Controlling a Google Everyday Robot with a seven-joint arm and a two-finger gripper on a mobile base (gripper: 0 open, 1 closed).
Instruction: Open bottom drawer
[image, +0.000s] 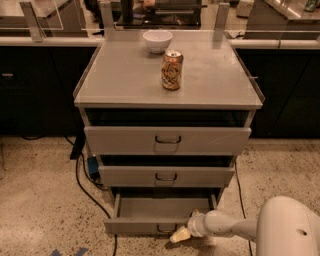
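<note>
The bottom drawer (135, 226) is the lowest and smallest of three light-grey drawers in the cabinet. It stands pulled out, its shallow grey tray (155, 207) showing. Its small dark wire handle (165, 230) sits at the front's centre. My gripper (181, 234) is at the end of the white arm (225, 226), low at the drawer's front, just right of the handle and touching or almost touching it.
A soda can (172, 70) and a white bowl (157, 40) stand on the cabinet top (125, 75). The top drawer (167, 140) and middle drawer (166, 176) sit slightly out. A black cable (80, 175) runs down the left side onto the speckled floor.
</note>
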